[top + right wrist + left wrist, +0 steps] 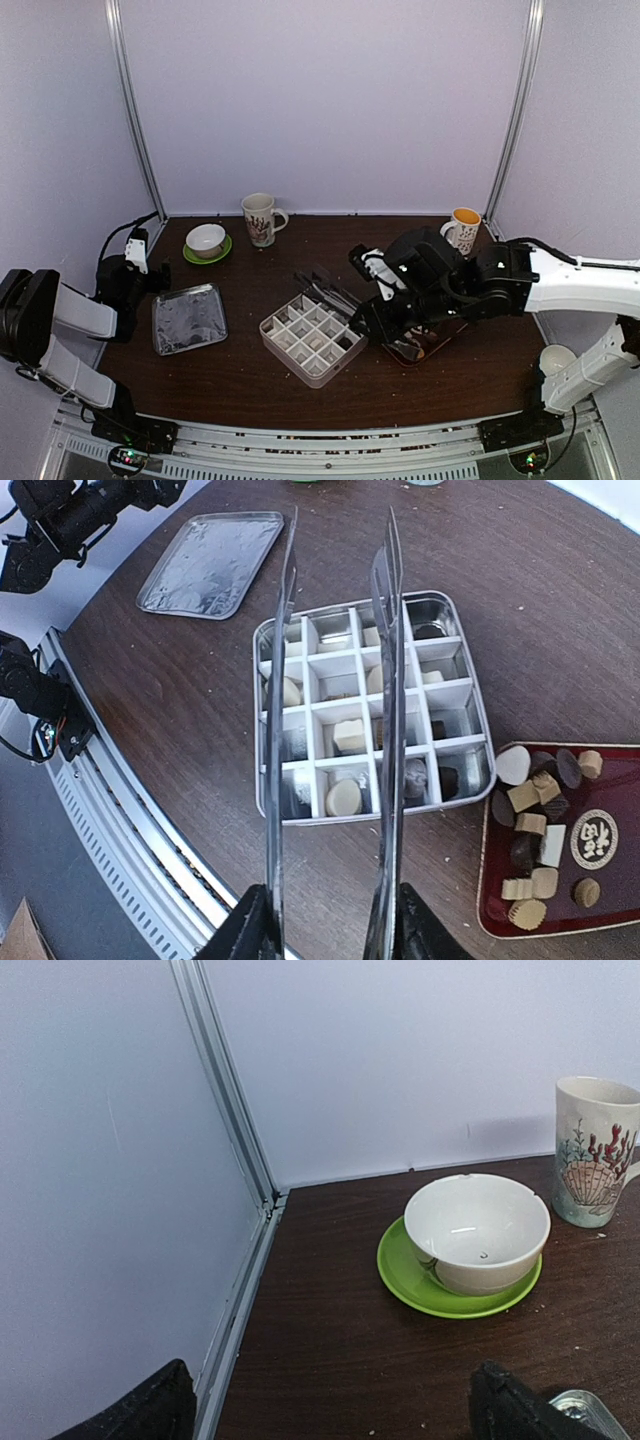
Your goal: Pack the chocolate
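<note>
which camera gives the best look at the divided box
The right wrist view: the divided box fills mid-frame from above, chocolates visible in several cells, though the tongs cross it. The top external view shows it small and at a slant. The left wrist view misses it.

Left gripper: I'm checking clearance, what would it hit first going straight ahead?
Likely the back wall by the corner post; the bowl sits right of that line, though depth is unclear.

Left arm folded back, left pincer (332, 1402) spread wide, right arm reaching inward, right pincer (330, 927) clamping tongs (390, 730).
</note>
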Robot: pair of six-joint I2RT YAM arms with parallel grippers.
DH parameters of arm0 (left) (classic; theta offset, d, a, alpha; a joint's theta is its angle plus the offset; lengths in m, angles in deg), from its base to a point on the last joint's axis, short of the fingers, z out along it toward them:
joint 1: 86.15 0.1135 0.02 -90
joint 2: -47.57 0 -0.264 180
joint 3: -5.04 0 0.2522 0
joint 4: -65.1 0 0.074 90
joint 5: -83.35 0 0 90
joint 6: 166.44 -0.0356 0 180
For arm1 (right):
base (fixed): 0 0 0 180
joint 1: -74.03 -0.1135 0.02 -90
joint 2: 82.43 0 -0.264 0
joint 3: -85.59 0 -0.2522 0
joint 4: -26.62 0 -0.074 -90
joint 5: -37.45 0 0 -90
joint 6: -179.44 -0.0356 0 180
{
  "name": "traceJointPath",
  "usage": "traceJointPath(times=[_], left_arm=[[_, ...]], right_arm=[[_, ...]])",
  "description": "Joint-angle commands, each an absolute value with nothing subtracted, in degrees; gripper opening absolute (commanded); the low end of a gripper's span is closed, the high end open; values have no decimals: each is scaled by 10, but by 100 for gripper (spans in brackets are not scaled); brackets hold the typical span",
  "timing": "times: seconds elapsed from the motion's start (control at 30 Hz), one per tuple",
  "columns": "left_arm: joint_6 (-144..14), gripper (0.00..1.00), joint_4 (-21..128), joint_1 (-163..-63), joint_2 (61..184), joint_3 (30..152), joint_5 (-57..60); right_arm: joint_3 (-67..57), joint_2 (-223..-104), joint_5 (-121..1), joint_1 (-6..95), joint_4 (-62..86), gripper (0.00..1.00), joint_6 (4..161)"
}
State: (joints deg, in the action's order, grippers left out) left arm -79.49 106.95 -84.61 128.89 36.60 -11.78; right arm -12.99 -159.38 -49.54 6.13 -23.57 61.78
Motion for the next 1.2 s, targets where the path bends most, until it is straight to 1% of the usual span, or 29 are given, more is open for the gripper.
traceJointPath(times=[0.0, 0.17, 0.4, 0.57, 0.7, 0.9, 1.17], left_arm=[[-790, 98, 1092, -841, 1292, 379, -118], [-790, 98, 1092, -841, 1292, 379, -118], [-790, 98, 1092, -841, 1292, 379, -118], [-790, 98, 1091, -841, 1292, 378, -118], [-790, 98, 1091, -841, 1292, 379, -118], [-790, 98, 1092, -841, 1292, 378, -118], [-789, 98, 1092, -841, 1292, 379, -118]], right_arm=[[-182, -1528, -419, 62, -255, 40, 593], [-222, -1465, -394, 74, -292, 40, 580], [-224, -1433, -360, 92, -368, 37, 581], [-223, -1411, -355, 97, -410, 37, 580], [-222, -1407, -373, 105, -462, 38, 566], [-229, -1429, -436, 130, -527, 38, 551], [-246, -1420, -450, 135, -538, 38, 534]])
